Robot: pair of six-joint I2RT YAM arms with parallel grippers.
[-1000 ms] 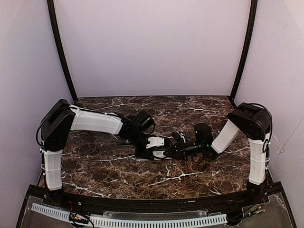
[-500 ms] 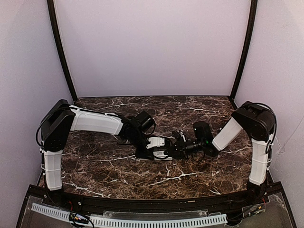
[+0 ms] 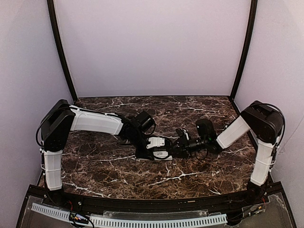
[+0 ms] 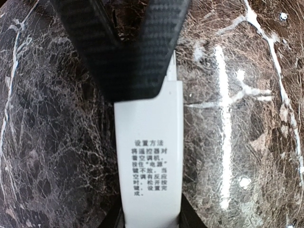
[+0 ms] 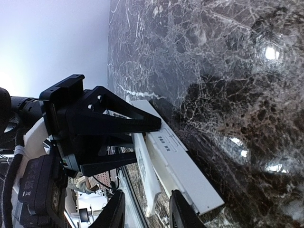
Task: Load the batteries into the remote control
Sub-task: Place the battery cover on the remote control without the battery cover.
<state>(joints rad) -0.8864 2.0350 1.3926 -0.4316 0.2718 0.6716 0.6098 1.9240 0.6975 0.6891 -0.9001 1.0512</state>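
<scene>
The white remote control [image 4: 149,156] lies flat on the marble table with its printed back up. My left gripper [image 4: 152,219] is shut on its near end, a finger on each long side. In the top view the remote [image 3: 164,155] sits under both grippers at the table's middle. My right gripper [image 5: 148,213] has its fingers apart just off the remote's [image 5: 187,173] other end. A thin white strip [image 5: 147,171] stands between the fingers, and I cannot tell whether it touches them. The right gripper's black fingers [image 4: 123,52] cover the remote's far end. No battery is in view.
The dark marble table [image 3: 118,175] has a black rail along its near edge. Pale walls and two black corner posts [image 3: 61,52] close off the back and sides. The left gripper's black body [image 5: 95,128] fills the left of the right wrist view.
The right arm's elbow has swung out to the right and its gripper has drawn back a little from the remote. The left arm and the remote have not moved.
</scene>
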